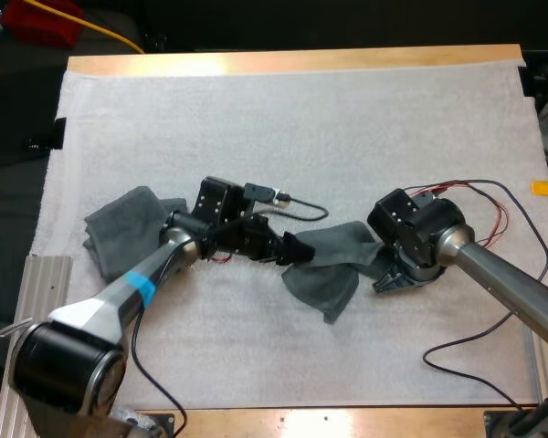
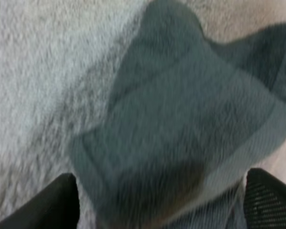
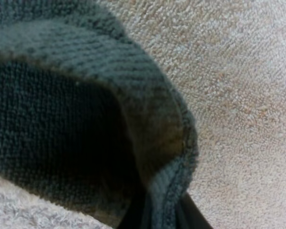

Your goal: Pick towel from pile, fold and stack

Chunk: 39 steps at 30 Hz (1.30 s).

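The towel point(image 1: 331, 266) hangs bunched between the two grippers over the middle of the white mat point(image 1: 301, 119), with a flap drooping toward the near side. The left gripper point(image 1: 295, 248) grasps its left end, and the right gripper point(image 1: 386, 276) pinches its right hem. To flatten it well, they should probably draw apart evenly, clear of the crumpled pile point(image 1: 123, 233) at the left.

Matt, nubby terry-cloth towel point(image 1: 327, 271); rough white cloth mat point(image 1: 301, 119); smooth pale wooden table point(image 1: 292, 60).
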Each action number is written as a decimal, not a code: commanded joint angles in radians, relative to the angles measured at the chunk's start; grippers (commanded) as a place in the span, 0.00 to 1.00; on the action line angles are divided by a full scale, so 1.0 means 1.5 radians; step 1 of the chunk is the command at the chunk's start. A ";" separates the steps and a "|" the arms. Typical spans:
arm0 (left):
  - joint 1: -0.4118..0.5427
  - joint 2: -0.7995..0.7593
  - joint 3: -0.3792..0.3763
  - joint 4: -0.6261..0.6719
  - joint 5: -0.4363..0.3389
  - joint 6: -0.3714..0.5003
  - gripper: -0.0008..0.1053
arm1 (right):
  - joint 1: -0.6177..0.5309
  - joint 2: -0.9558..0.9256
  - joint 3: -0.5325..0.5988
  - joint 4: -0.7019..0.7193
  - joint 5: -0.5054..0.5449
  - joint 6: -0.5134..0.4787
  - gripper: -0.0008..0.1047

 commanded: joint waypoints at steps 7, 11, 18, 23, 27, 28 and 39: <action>-0.003 0.039 -0.016 -0.002 0.046 -0.029 0.66 | -0.002 -0.006 0.000 0.005 -0.004 0.008 0.02; -0.003 0.039 -0.016 -0.003 0.102 -0.034 0.66 | -0.002 -0.006 0.000 -0.001 -0.004 0.013 0.02; -0.003 0.039 -0.016 -0.005 0.120 -0.034 0.50 | -0.002 -0.006 0.000 -0.002 -0.004 0.017 0.02; -0.003 0.039 -0.016 0.009 0.131 -0.034 0.33 | -0.002 -0.006 0.000 -0.002 -0.004 0.018 0.02; -0.003 0.039 -0.016 0.031 0.134 -0.034 0.19 | -0.002 -0.006 0.000 -0.002 -0.004 0.026 0.02; -0.003 0.039 -0.016 0.035 0.138 -0.034 0.17 | -0.002 -0.006 0.000 -0.002 -0.004 0.028 0.02; 0.001 -0.023 -0.017 0.050 0.184 -0.053 0.01 | -0.002 -0.006 0.000 -0.006 -0.001 0.027 0.02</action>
